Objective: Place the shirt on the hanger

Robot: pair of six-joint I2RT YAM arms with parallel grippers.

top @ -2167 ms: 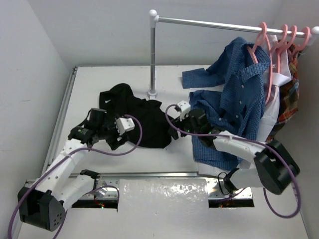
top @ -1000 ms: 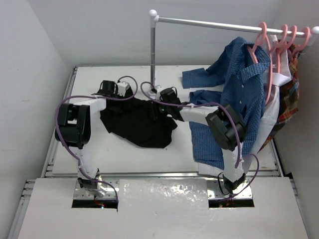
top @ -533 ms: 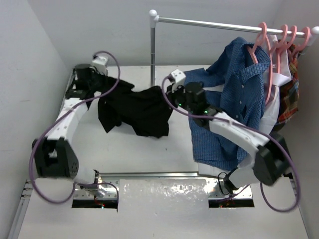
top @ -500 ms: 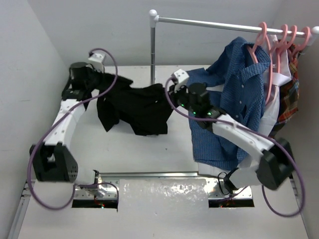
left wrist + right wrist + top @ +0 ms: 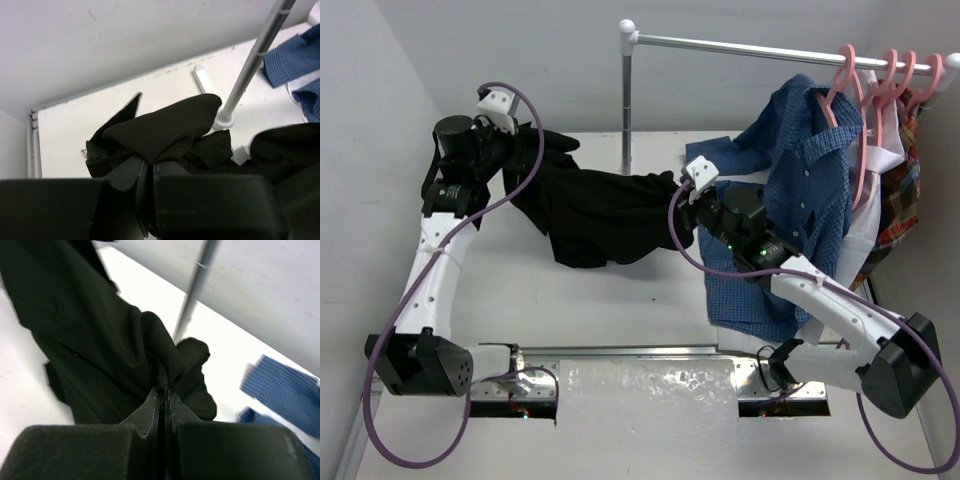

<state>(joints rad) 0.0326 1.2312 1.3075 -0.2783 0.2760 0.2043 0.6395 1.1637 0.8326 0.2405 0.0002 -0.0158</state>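
Note:
The black shirt [image 5: 595, 210] hangs stretched between my two grippers above the table. My left gripper [image 5: 510, 150] is raised at the back left, shut on a bunched fold of the shirt [image 5: 165, 127]. My right gripper [image 5: 688, 198] is at the middle, shut on the shirt's other end [image 5: 115, 355]. The shirt's lower part droops toward the table. Salmon-pink hangers [image 5: 855, 120] hang on the rail [image 5: 750, 45] at the far right, apart from both grippers. In the wrist views my left gripper [image 5: 149, 165] and right gripper [image 5: 162, 382] each pinch black cloth.
A blue button-up shirt [image 5: 790, 210] hangs from one hanger and spreads over the table's right side. A plaid garment [image 5: 905, 190] hangs behind it. The rail's upright pole [image 5: 626, 110] stands at the back middle, its base [image 5: 222, 120] close to the lifted cloth. Walls close in the left and back.
Both grippers closed on the shirt on the table, then rose and moved apart. The shirt is now lifted and stretched; the left arm has gone up and left, the right one up and right.

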